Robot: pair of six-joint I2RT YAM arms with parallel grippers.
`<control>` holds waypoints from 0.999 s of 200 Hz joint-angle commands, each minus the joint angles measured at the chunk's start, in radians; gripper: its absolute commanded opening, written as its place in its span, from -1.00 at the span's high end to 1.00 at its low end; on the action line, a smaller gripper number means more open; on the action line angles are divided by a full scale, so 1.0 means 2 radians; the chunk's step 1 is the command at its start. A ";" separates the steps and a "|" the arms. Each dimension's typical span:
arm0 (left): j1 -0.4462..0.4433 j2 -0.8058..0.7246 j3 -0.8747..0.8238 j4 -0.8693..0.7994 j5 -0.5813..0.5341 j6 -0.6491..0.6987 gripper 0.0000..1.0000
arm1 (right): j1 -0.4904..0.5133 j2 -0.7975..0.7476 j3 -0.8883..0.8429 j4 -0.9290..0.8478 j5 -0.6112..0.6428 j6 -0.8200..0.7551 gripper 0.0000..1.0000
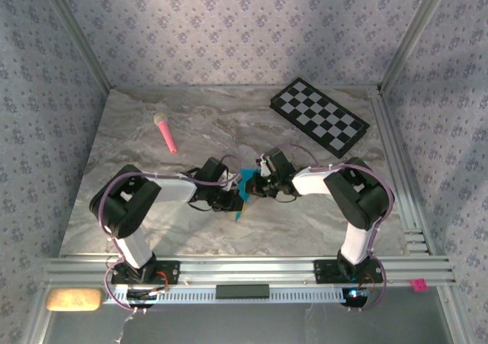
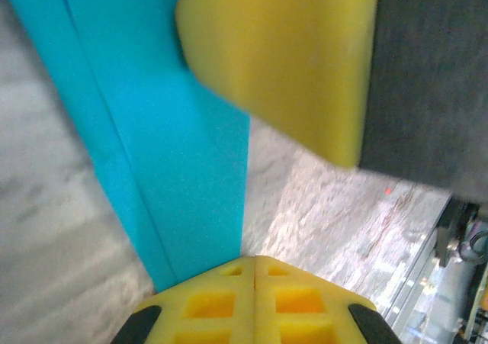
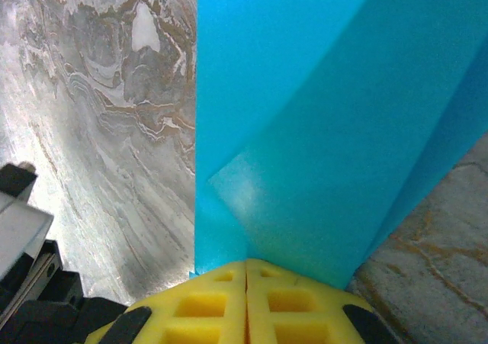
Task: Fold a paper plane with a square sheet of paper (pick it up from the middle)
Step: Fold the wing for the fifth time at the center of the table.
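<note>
The square sheet of paper point(image 1: 243, 186) is bright cyan-blue and folded into overlapping layers, lying under both grippers at the table's middle. My left gripper point(image 1: 232, 198) is shut on one edge of it. In the left wrist view its yellow pads point(image 2: 254, 260) meet with the sheet point(image 2: 175, 138) running up and left, a crease along it. My right gripper point(image 1: 258, 187) is shut on the opposite side. Its pads point(image 3: 246, 263) press down on the sheet point(image 3: 320, 123), where a folded flap overlaps. The right gripper's yellow finger point(image 2: 290, 62) looms close in the left wrist view. I cannot tell whether this makes a paper plane.
A pink stick point(image 1: 165, 132) lies at the back left of the marble table point(image 1: 137, 130). A black-and-white checkered board point(image 1: 319, 117) sits at the back right. Aluminium rails point(image 1: 244, 271) run along the front and right edges. A tan pad point(image 1: 73, 299) rests outside the front left corner.
</note>
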 commanded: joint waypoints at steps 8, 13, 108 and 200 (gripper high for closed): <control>-0.010 -0.015 -0.026 -0.114 -0.003 0.028 0.91 | 0.003 0.028 -0.010 -0.050 0.049 -0.007 0.83; -0.011 -0.018 -0.027 -0.116 -0.002 0.029 0.92 | 0.003 0.028 -0.010 -0.050 0.049 -0.008 0.83; -0.024 -0.065 -0.076 -0.132 -0.019 0.011 0.94 | 0.002 0.029 -0.008 -0.051 0.049 -0.007 0.84; 0.006 -0.146 -0.030 -0.047 0.011 -0.015 0.95 | 0.003 0.028 -0.011 -0.039 0.044 0.001 0.83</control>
